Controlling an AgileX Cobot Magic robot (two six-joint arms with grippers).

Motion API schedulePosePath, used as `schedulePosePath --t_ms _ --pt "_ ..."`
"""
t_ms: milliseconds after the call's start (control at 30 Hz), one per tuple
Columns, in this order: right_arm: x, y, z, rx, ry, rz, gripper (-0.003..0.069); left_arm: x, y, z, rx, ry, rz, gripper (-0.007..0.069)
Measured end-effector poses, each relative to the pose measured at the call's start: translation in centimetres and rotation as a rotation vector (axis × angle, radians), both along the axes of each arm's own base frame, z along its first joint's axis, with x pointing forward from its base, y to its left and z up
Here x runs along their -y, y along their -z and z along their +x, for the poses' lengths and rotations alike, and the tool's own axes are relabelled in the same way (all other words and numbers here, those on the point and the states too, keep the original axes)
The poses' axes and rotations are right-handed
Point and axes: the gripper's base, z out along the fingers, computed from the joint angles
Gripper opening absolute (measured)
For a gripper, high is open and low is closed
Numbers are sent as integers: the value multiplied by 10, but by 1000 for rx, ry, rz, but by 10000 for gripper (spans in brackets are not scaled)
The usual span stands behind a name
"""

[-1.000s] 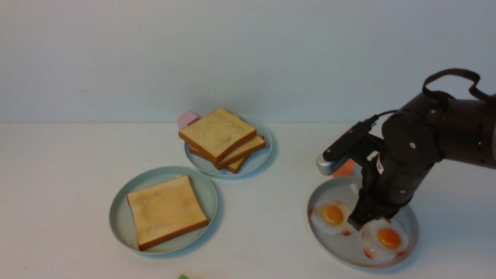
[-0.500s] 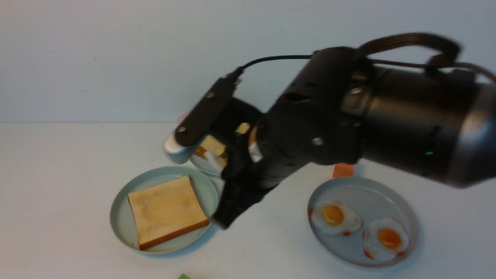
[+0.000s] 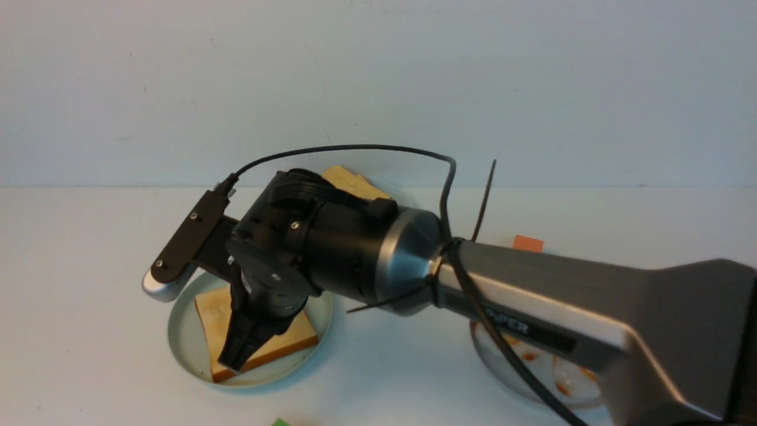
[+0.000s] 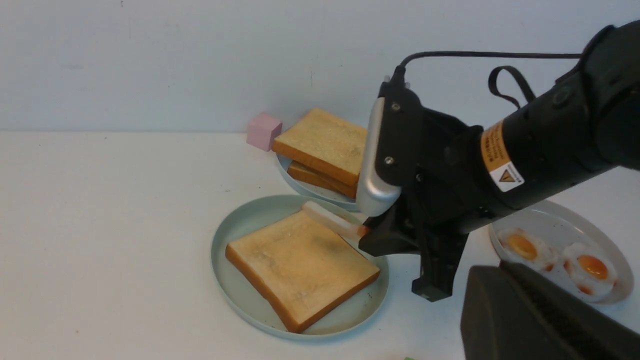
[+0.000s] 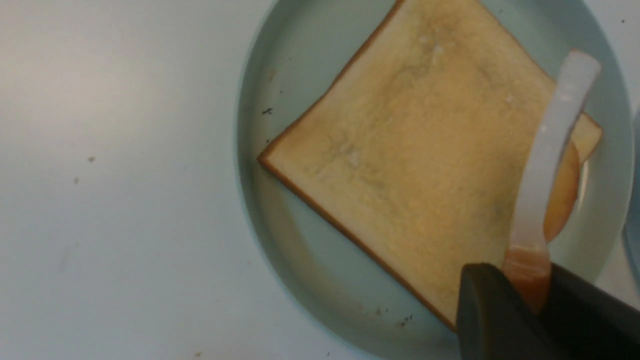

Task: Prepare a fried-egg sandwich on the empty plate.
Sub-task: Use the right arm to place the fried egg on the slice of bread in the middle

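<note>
1. We see the right arm (image 3: pixel 532 284) crossing the table's (image 3: pixel 77 284) middle, its gripper (image 3: pixel 236 355) with egg (image 5: pixel 547 165) over the toast (image 3: pixel 298 338).
2. Toast stack (image 4: pixel 325 142) crowds the plate's (image 3: pixel 177 337) far side.
3. Table left of plate lies free.

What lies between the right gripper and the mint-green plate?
A fried egg, pinched edge-on in the right gripper, and under it one toast slice lying flat on the plate; the right wrist view shows it.

toast stack (image 3: pixel 350 178), egg plate (image 3: pixel 502 378) mostly behind right arm (image 3: pixel 532 296) | fried egg (image 4: pixel 332 220) only edge-on | left hand (image 4: pixel 530 310) cropped
</note>
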Motion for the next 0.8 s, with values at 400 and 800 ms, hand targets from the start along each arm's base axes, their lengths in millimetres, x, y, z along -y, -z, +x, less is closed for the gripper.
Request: schedulePosePath --t_ms 400,800 --pt "-11 31 13 56 -25 -24 114 0 0 0 0 0 -1 -3" --pt "-17 24 4 -22 45 82 636 0 0 0 -1 0 0 8"
